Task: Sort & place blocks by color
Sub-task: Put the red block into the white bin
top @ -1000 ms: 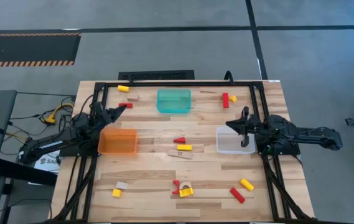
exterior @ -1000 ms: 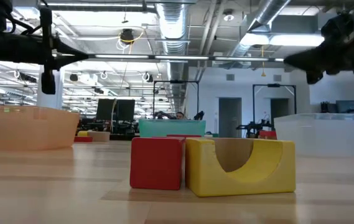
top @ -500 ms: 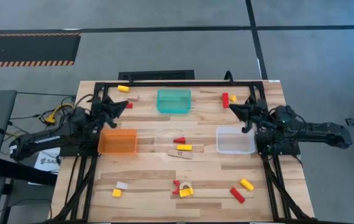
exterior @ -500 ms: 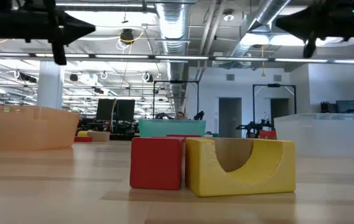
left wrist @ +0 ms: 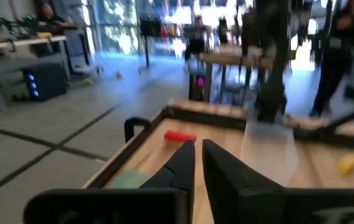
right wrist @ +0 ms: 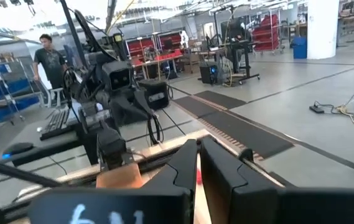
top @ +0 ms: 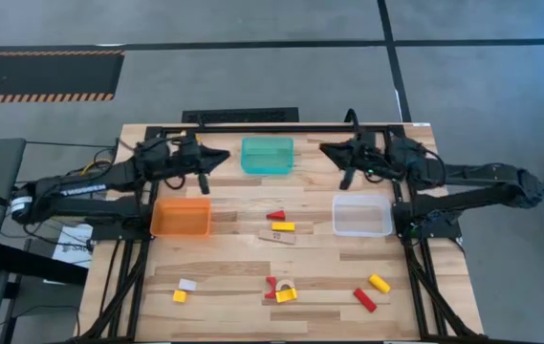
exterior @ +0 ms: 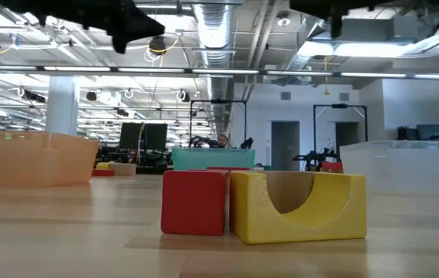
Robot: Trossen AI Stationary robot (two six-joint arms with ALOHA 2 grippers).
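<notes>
Overhead and table-level views of the sorting table (top: 252,277), with the teal bin (top: 268,155) taken as landmark.

Left arm: reaches in from the table's left side and lies nearly level above the wood. The left gripper (top: 216,158) points toward the teal bin and hangs just beside its left wall, with nothing between its fingers (left wrist: 180,163), which stand close together with only a slim gap.

Right arm: mirrors this from the right side. The right gripper (top: 327,150) points at the teal bin's right wall, near it but apart, its fingers nearly closed and holding nothing.

Blocks: in front of the teal bin, between the orange bin (top: 181,217) and the clear bin (top: 362,214), lie a red wedge (top: 275,215), a yellow bar (top: 283,226) with its long axis running left to right, and a tan wedge (top: 277,237) touching the bar. Farther toward the front edge sit a red block (exterior: 194,202) and a yellow arch (exterior: 299,206), touching, the arch's opening turned upward. Front left are a tan cube (top: 187,285) and a yellow cube (top: 179,296); front right are a yellow peg (top: 379,283) and a red bar (top: 364,300), both lying diagonally.

Open room: bare wood surrounds the central cluster, and the front strip between the two outer pairs holds only the arch group.
</notes>
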